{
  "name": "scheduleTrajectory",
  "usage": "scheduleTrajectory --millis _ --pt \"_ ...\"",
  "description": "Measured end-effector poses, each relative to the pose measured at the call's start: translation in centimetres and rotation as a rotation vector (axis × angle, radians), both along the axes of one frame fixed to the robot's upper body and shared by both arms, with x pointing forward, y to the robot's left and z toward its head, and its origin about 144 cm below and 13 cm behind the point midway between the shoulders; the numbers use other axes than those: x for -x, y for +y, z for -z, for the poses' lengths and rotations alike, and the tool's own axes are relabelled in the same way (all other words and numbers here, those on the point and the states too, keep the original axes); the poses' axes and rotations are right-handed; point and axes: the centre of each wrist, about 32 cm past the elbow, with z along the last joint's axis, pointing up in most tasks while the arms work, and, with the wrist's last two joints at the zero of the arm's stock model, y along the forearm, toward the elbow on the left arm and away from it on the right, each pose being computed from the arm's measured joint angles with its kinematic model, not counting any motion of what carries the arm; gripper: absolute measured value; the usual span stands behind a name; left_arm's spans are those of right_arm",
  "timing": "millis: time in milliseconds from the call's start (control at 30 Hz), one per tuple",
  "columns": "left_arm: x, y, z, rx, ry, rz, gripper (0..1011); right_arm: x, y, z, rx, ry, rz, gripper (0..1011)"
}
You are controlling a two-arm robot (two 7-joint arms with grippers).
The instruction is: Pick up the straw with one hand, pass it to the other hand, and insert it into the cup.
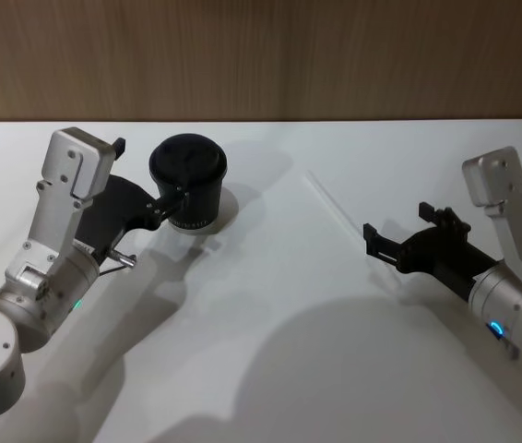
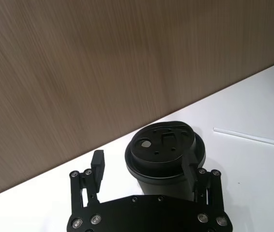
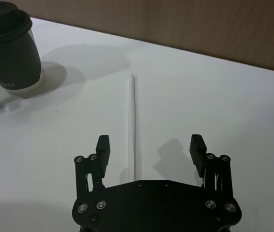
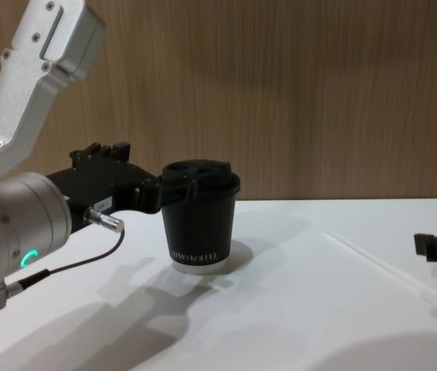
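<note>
The cup (image 1: 188, 181), black with a black lid, stands upright at the back left of the white table. My left gripper (image 1: 148, 171) is open at its side. In the left wrist view one finger (image 2: 190, 170) lies against the cup (image 2: 163, 147) and the other finger (image 2: 97, 164) stands clear of it. The straw (image 1: 333, 205), thin and white, lies flat on the table right of centre. My right gripper (image 1: 396, 221) is open just behind the straw's near end. In the right wrist view the straw (image 3: 133, 125) runs out between the fingers of the right gripper (image 3: 150, 145).
A wooden wall (image 1: 261, 55) rises behind the table's far edge. A thin black cable with a silver plug (image 4: 104, 221) hangs by the left arm. The white table (image 1: 270, 351) lies bare but for the straw and the cup between the two arms.
</note>
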Motion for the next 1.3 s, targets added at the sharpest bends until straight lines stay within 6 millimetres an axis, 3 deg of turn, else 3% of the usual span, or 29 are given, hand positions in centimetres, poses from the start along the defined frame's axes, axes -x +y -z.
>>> scheduleTrajectory --millis 1300 --pt "0.0 0.0 0.0 0.0 0.0 0.0 1003 -0.9 0.3 1.4 0.024 0.121 -0.045 1001"
